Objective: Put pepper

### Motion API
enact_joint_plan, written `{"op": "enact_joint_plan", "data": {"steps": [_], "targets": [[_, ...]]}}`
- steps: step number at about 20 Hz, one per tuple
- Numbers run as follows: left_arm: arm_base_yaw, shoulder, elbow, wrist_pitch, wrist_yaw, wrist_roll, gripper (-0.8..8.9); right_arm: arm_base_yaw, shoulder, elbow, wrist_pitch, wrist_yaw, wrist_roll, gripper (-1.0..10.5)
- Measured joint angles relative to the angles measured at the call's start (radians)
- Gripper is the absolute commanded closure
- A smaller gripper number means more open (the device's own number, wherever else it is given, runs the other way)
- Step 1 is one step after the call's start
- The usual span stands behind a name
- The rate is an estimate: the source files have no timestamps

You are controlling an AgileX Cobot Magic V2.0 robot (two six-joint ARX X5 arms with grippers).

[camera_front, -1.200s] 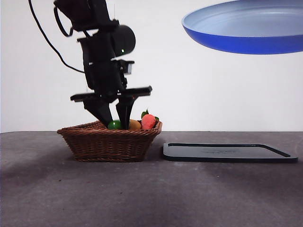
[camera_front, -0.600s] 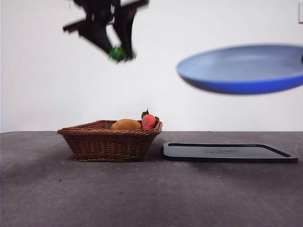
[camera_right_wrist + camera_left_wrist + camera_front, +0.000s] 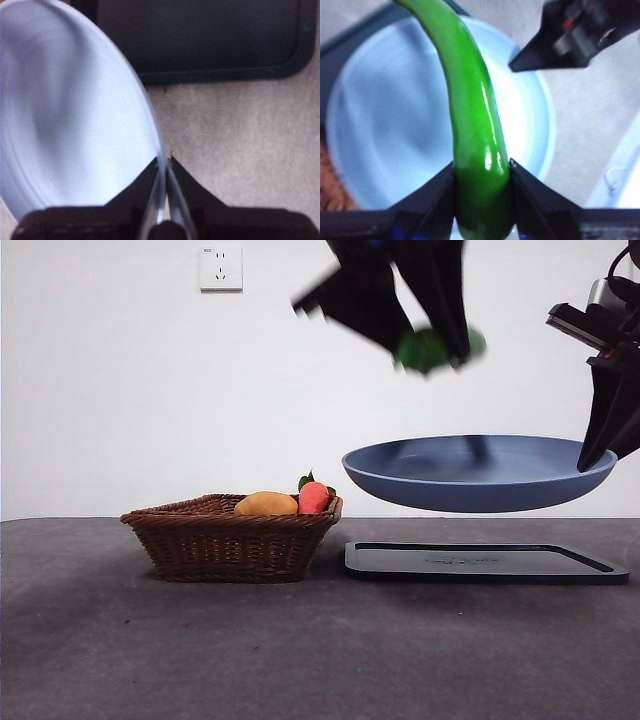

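Observation:
My left gripper [image 3: 432, 348] is shut on the glossy green pepper [image 3: 425, 348] and holds it in the air above the blue plate [image 3: 478, 472]. In the left wrist view the pepper [image 3: 472, 115] runs long and curved between the jaws, over the plate [image 3: 385, 130]. My right gripper [image 3: 600, 455] is shut on the plate's rim at the right and holds the plate level above the black tray [image 3: 485, 562]. The right wrist view shows the jaws pinching the plate's rim [image 3: 150, 135], with the tray [image 3: 200, 40] below.
A brown wicker basket [image 3: 232, 538] stands on the dark table left of the tray. It holds a yellow-orange fruit [image 3: 266, 504] and a red-orange fruit with green leaves [image 3: 314, 496]. A wall socket [image 3: 220, 267] is on the white wall.
The left gripper lifted the pepper out of the basket and carried it right, over the plate. The right gripper lowered the plate from the top of the view to just above the tray.

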Motion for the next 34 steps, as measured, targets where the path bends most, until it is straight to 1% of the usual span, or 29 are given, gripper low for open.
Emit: {"op": "enact_joint_plan", "data": {"steps": [5,9,12,13,21,23,27,30,34], "targets": [[0.0,0.128,-0.001,0.016,-0.002,0.033,7.14,0.0,0.0,0.0,-0.018,0.001,0.015,9.4],[-0.003,0.169,-0.001,0.032,0.0,0.053,7.06,-0.001,0.0,0.0,-0.029,0.006,0.039,9.4],[-0.006,0.175,-0.001,0.035,0.0,0.055,5.79,-0.001,0.0,0.0,-0.042,0.009,0.049,9.4],[-0.008,0.175,-0.001,0.043,0.0,0.055,5.66,-0.001,0.0,0.0,-0.048,0.001,0.049,9.4],[-0.013,0.168,-0.001,-0.003,0.002,0.055,5.66,-0.001,0.0,0.0,-0.079,0.002,0.076,9.4],[-0.014,0.134,-0.001,-0.007,0.002,0.055,5.66,-0.001,0.0,0.0,-0.079,0.002,0.092,9.4],[-0.014,0.002,-0.001,-0.022,0.001,0.056,5.66,-0.001,0.0,0.0,-0.072,0.005,0.123,9.4],[-0.014,-0.082,-0.001,-0.071,0.0,0.065,5.66,-0.002,0.005,0.0,-0.019,0.013,0.156,9.4],[-0.014,-0.24,-0.001,-0.122,-0.012,0.084,5.66,-0.023,0.109,0.05,-0.013,0.03,0.178,9.4]]}}
